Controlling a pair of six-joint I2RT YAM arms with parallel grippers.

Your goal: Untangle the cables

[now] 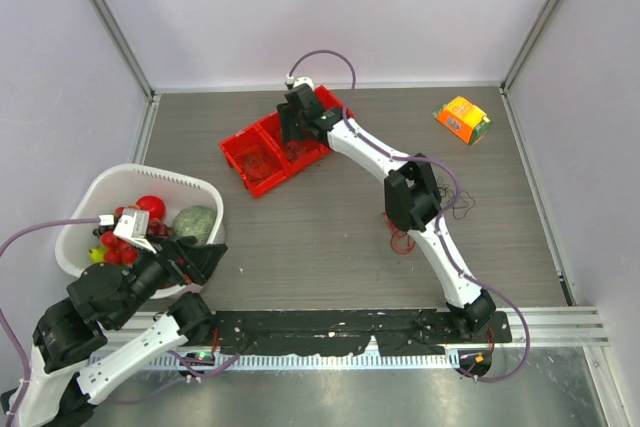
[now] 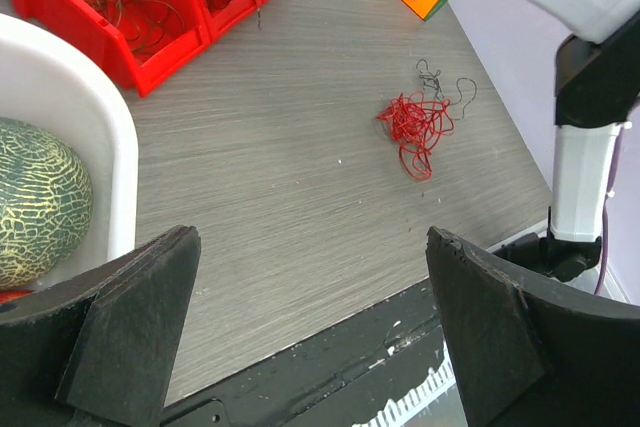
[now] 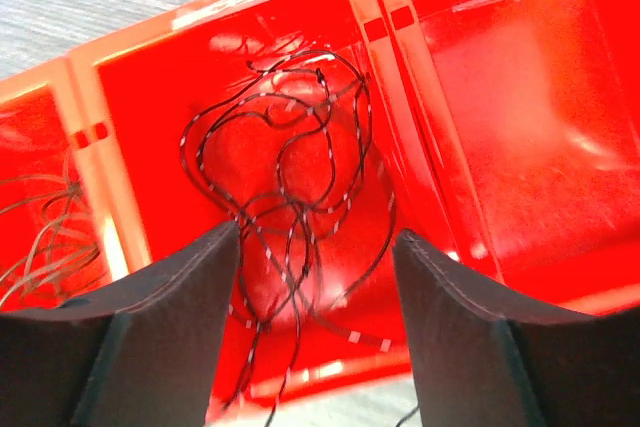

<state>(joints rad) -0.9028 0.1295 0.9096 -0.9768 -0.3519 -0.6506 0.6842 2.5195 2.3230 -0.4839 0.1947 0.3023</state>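
Where the right claw (image 3: 312, 247) gapes, dark cable (image 3: 285, 162) lies just beneath.

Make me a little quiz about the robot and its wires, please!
1. True or false: the red cable clump lies inside the red bin.
2. Which compartment of the bin holds the dark striped wire? A: an end one. B: the middle one. C: none, it lies on the table.
3. Are the right gripper's jaws open or shut?
Key: 1 false, the clump lies on the table. 2 B. 3 open, over the dark striped wire.
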